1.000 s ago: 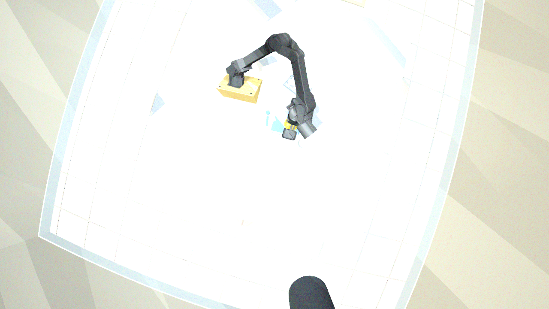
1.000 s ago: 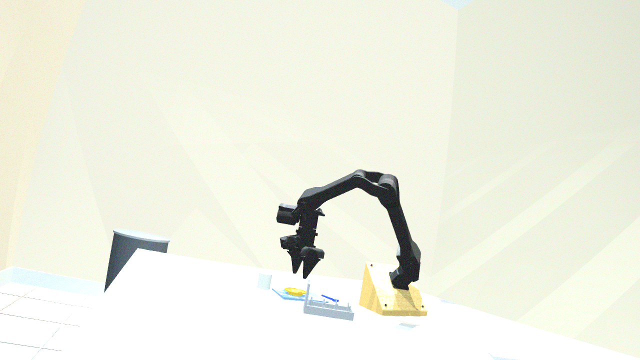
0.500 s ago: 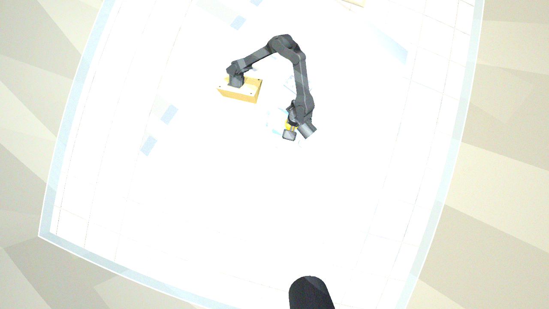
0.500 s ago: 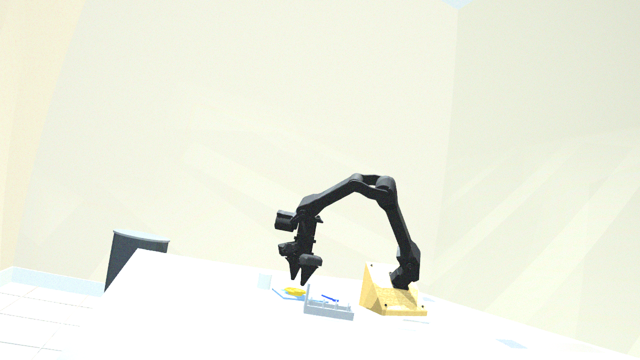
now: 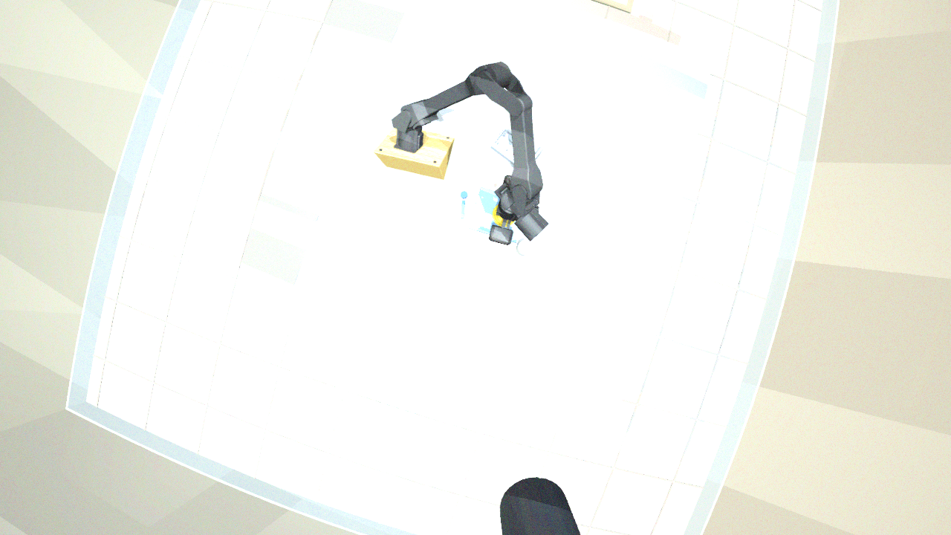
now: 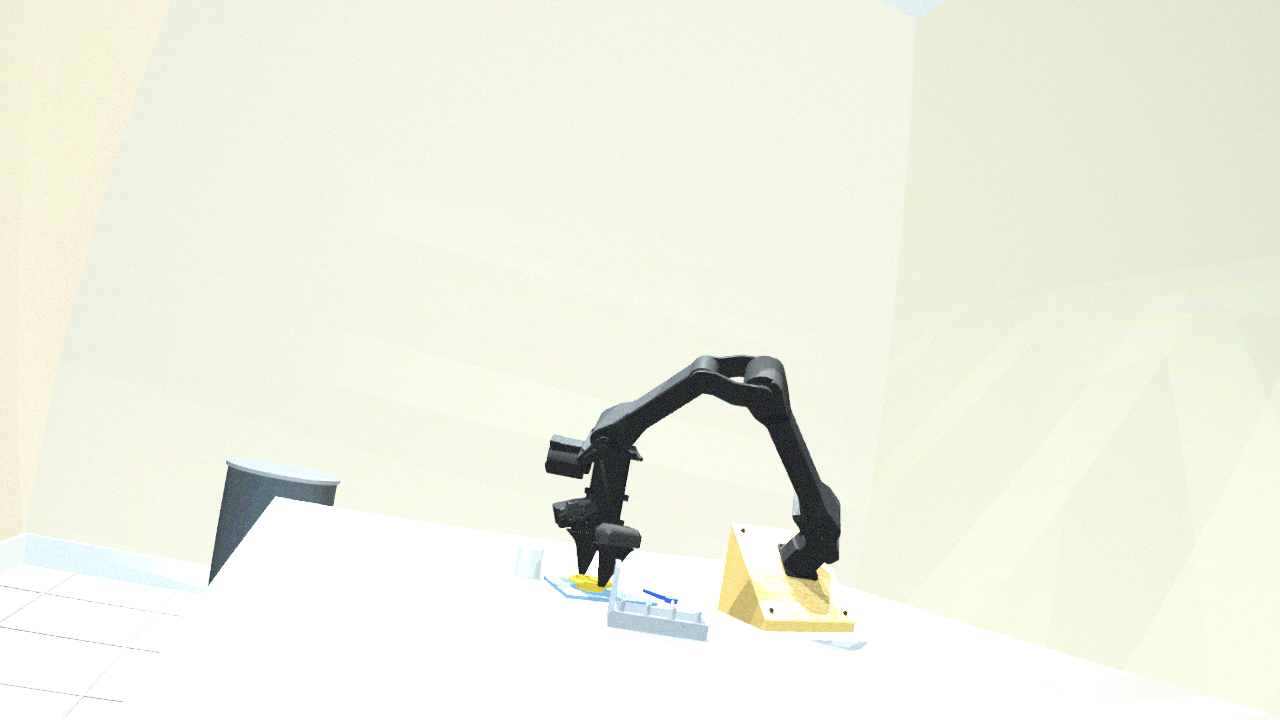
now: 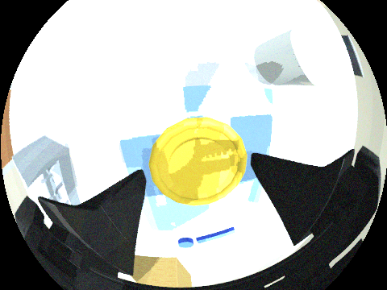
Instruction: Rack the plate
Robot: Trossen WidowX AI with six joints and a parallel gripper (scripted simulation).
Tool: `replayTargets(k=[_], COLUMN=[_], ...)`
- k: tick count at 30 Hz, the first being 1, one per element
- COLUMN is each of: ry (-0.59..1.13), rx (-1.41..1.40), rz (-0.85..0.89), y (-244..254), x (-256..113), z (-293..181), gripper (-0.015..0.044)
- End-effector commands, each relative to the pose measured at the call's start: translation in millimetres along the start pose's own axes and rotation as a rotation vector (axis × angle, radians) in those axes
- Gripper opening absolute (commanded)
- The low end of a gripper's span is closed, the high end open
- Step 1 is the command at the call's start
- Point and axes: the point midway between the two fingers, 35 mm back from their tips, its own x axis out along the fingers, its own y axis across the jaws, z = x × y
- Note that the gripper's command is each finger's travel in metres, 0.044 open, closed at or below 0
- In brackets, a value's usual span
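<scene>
The yellow round plate (image 5: 495, 214) (image 6: 580, 584) (image 7: 197, 161) lies flat. In the top view the arm covers most of it. My gripper (image 6: 593, 579) (image 7: 198, 167) is open and empty, pointing down low over the plate. In the wrist view the two fingertips stand on the left and right of the plate's rim; whether they touch it I cannot tell. The pale grey dish rack (image 6: 657, 624) (image 7: 44, 147) stands close by, with short rails inside and a tall wall at one end. No plate shows in its slots.
A whitish cup (image 5: 523, 247) (image 6: 529, 562) (image 7: 278, 60) stands near the plate. A blue spoon-like utensil (image 5: 463, 195) (image 6: 660, 595) (image 7: 215, 234) lies between the plate and the wooden arm base (image 5: 415, 163) (image 6: 787, 600) (image 7: 161, 271). Pale blue patches show around the plate.
</scene>
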Motion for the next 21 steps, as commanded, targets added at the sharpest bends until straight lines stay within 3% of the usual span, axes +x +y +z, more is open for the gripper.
replayTargets(k=[1, 13, 21], ry=[0.001, 0.002, 0.002], rx=[0.009, 0.009, 0.009], rz=[0.006, 0.006, 0.006], y=[-0.8, -0.7, -0.7], x=[8.0, 11.9, 11.9], z=[-1.3, -1.3, -1.3], gripper=[0.04, 0.0398, 0.0345])
